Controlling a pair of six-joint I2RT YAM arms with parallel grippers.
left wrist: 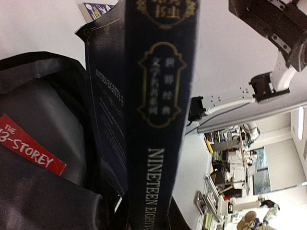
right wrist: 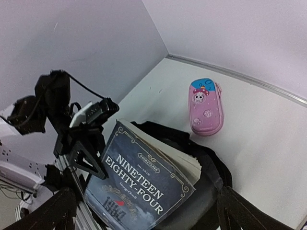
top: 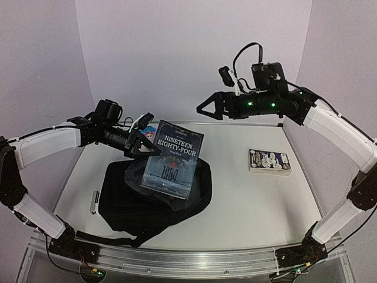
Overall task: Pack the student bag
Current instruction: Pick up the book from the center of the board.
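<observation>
1. The bag (top: 123, 200) lies on the tabletop (top: 247, 200) between the two arms, nearer the left one. Its mouth is open and faces up.
2. The left tool (top: 144, 144) is clamped on the spine edge of the book (top: 174, 158). In the left wrist view the spine runs down between its fingers.
3. The book stands tilted with its lower end in the bag's mouth. Most of the cover is above the fabric, so it is only partly in.
4. The right tool (top: 206, 107) hangs above and behind the bag. Its jaws are wide apart, it holds nothing, and it is clear of the book.
5. A red label (left wrist: 31, 149) reading "13-STOREY" shows inside the bag in the left wrist view. It is likely one item already packed, but I cannot confirm this.
6. Still outside the bag:
   - a second book (top: 270, 160) flat on the tabletop, well to the right
   - a pink case (right wrist: 206, 108) just beyond the bag
   - a small pale item (top: 93, 202) just left of the bag, too small to identify
7. Judgement: packing is in its early-to-middle stage. The held book needs to be seated fully. After that the loose items remain, and probably closing the bag.
</observation>
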